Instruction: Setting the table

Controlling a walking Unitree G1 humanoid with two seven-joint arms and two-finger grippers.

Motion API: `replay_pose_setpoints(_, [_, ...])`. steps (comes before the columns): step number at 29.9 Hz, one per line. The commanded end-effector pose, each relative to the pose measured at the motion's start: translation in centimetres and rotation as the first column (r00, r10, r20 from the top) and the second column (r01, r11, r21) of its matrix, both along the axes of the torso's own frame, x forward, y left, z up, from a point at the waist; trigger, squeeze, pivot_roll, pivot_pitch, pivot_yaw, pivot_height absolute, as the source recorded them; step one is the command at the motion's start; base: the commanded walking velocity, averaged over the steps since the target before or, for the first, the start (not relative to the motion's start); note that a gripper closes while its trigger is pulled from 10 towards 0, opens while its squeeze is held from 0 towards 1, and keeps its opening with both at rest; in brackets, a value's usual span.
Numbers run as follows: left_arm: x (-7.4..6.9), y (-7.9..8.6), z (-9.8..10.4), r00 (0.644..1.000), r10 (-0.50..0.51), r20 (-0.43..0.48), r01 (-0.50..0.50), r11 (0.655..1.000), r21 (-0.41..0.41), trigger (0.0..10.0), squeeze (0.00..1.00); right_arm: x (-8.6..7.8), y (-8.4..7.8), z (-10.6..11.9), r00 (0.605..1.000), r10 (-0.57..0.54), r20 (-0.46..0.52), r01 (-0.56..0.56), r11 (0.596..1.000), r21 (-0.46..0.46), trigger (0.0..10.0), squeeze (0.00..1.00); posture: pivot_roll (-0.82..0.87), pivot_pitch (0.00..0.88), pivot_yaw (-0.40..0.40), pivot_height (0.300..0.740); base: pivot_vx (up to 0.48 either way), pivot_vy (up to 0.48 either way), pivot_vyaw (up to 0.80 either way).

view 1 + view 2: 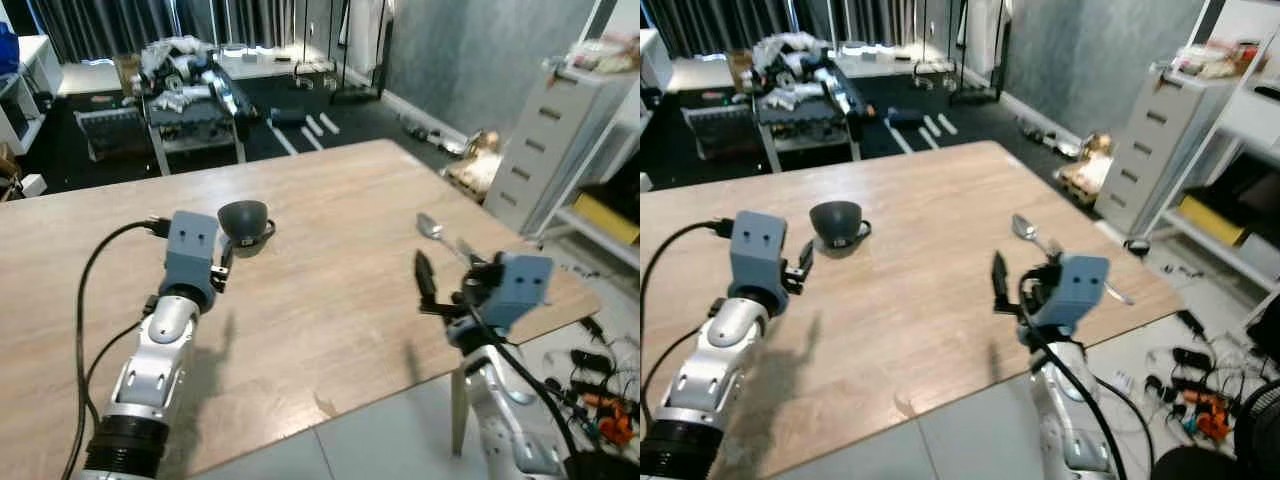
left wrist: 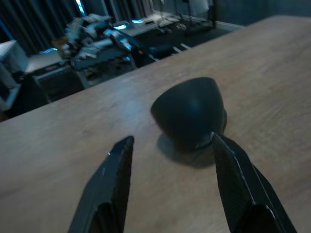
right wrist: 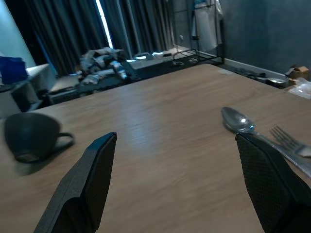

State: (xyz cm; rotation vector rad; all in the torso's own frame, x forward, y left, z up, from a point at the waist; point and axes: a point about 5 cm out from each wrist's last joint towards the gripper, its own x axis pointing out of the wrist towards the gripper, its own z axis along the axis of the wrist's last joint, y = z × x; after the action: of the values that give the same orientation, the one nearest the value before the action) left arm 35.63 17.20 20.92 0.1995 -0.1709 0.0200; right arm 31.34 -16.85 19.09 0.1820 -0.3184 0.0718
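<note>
**Both grippers wide apart over the table**

Long light wooden table (image 1: pixel 330 250) first. Left gripper (image 2: pixel 172 187) hovers fingers spread, just short of the upright dark grey cup (image 1: pixel 244 224). Right gripper (image 3: pixel 180 182), released too, near the silver metal spoon (image 1: pixel 432 229) and fork (image 3: pixel 287 141).

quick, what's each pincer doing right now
Left pincer: open, empty, just short of the dark upright cup.
Right pincer: open, empty, near the silver metal spoon.

The fork (image 3: pixel 287 141) beside the spoon (image 3: pixel 236 120) is cut off by the picture's edge; the right pincer (image 1: pixel 424 283) hides their handles.
</note>
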Motion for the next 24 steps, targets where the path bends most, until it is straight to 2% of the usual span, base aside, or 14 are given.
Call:
replay_pose_setpoints(1, [0.1,-0.3,-0.3,1.000,-0.015,-0.007,0.015,1.000,0.012,10.0,0.00,-0.2,-0.6,-0.3,1.000,-0.023,-0.010,0.023,1.000,-0.001,10.0,0.00,0.08,0.075,0.094,0.740,0.296,0.000,0.00])
replay_pose_setpoints(13, [0.3,0.7,0.0,1.000,0.009,0.008,-0.009,1.000,0.022,10.0,0.00,-0.2,-0.6,-0.3,1.000,-0.020,-0.008,0.020,1.000,-0.005,10.0,0.00,0.09,0.066,0.096,0.740,0.376,0.000,0.00])
replay_pose_setpoints(15, [0.3,0.5,0.2,1.000,-0.022,0.011,0.021,0.998,0.055,10.0,0.00,-0.2,-0.5,-0.4,1.000,-0.019,-0.010,0.019,1.000,-0.005,10.0,0.00,0.08,0.065,0.094,0.740,0.000,0.000,0.00])
replay_pose_setpoints(19, [-0.7,-0.2,0.8,0.986,-0.165,0.033,0.163,0.985,0.064,10.0,0.00,-0.5,-0.9,-0.4,1.000,-0.027,-0.012,0.027,1.000,-0.007,10.0,0.00,0.08,0.072,0.095,0.740,0.000,0.000,0.00])
replay_pose_setpoints(24, [-1.0,0.2,1.2,0.980,-0.196,0.040,0.194,0.980,0.051,10.0,0.00,-0.5,-1.0,-0.6,0.999,-0.030,-0.020,0.030,0.999,-0.011,10.0,0.00,0.08,0.074,0.099,0.740,0.000,0.000,0.00])
